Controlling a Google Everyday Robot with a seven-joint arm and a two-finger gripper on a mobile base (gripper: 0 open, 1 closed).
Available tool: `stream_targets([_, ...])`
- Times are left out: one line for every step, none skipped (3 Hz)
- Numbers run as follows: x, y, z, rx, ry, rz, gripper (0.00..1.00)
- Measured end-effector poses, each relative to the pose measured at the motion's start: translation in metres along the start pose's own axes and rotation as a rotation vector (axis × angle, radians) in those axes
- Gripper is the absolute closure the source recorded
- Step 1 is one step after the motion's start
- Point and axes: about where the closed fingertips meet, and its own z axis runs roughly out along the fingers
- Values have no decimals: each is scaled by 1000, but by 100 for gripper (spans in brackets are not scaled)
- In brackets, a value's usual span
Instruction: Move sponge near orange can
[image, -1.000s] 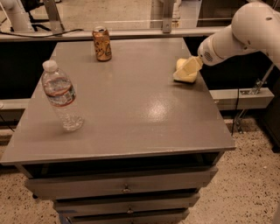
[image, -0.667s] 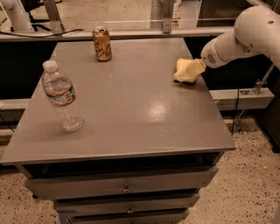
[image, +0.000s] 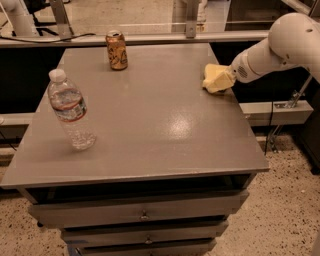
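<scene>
The orange can (image: 116, 50) stands upright at the far middle-left of the grey table (image: 150, 125). The pale yellow sponge (image: 212, 76) lies at the table's far right edge, a long way right of the can. My gripper (image: 223, 82), on the white arm (image: 280, 45) reaching in from the right, is right at the sponge. It is white, and its jaws are closing on the sponge.
A clear plastic water bottle (image: 71, 110) stands at the table's left, nearer the front. Drawers (image: 145, 215) sit under the tabletop. A rail and metal posts (image: 190, 30) run behind the table.
The arm has shifted slightly to the right at the table's right edge. The pale yellow mass at its tip has barely moved. Can and bottle are unmoved.
</scene>
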Motion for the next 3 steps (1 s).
stream_targets([-3,2,-3,-12,-12,7,64])
stream_targets([-19,9,-9,-36,-50,-11,87])
stream_targets([-51,21,-15,-66,-113,-46,100])
